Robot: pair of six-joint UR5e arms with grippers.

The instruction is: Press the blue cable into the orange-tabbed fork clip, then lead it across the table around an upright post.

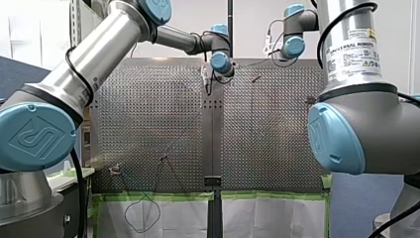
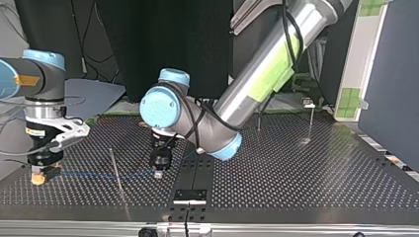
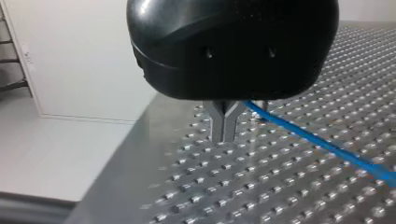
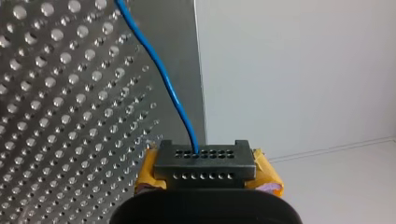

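Two grippers share one thin blue cable. It looks light, limp and a little springy, so I judge it will sag or kink where it is slack and slide through a weak pinch. It wants holding close to the spot being worked, with a short free span, so that a push into a clip goes straight down and does not bow sideways.

In the top view the cable runs in a low, nearly straight line just above the table. It goes from the right gripper at that view's left to the left gripper near the middle. It passes a thin post, on which side I cannot tell.

The right gripper grips it: in the right wrist view the cable comes out of the dark block between the yellow pads and leads away ahead. The left gripper's metal fingers are pressed together, tips close to the table. The cable leaves from beside their roots, so it seems pinched there. The clip I cannot pick out.
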